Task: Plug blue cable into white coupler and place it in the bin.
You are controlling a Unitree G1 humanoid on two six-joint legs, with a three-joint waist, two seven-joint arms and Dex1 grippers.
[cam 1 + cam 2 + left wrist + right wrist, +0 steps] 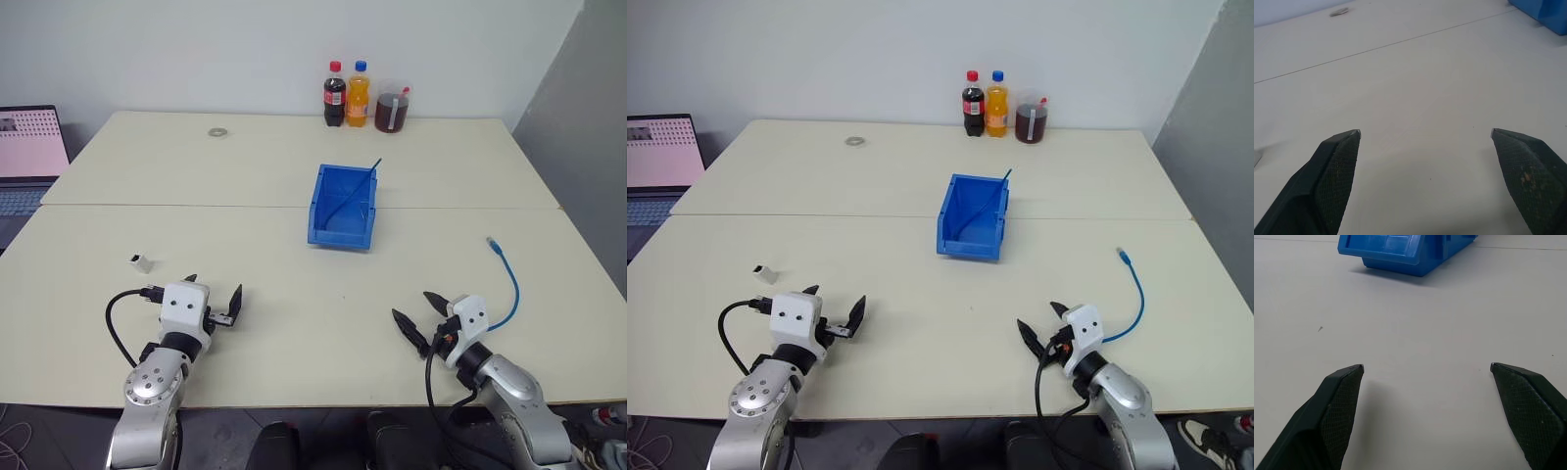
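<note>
The blue cable [510, 287] lies curved on the table at the right, its clear plug [493, 242] pointing away from me. Far to the left sits the small white coupler [141, 261], alone on the tabletop. The bright-blue bin [342, 208] stands mid-table with a thin dark-blue rod [359, 189] leaning in it. My left gripper [214, 291] hovers open just right of and nearer than the coupler, holding nothing. Left of the cable, my right gripper [412, 305] is open and empty, and the bin [1400, 249] lies ahead of its fingers [1334, 406].
Two drink bottles [346, 95] and a jar of dark liquid [391, 108] stand at the table's far edge. A small ring [217, 131] lies at the far left of the table. A laptop [29, 147] sits beyond the left edge. A seam [196, 205] crosses the tabletop.
</note>
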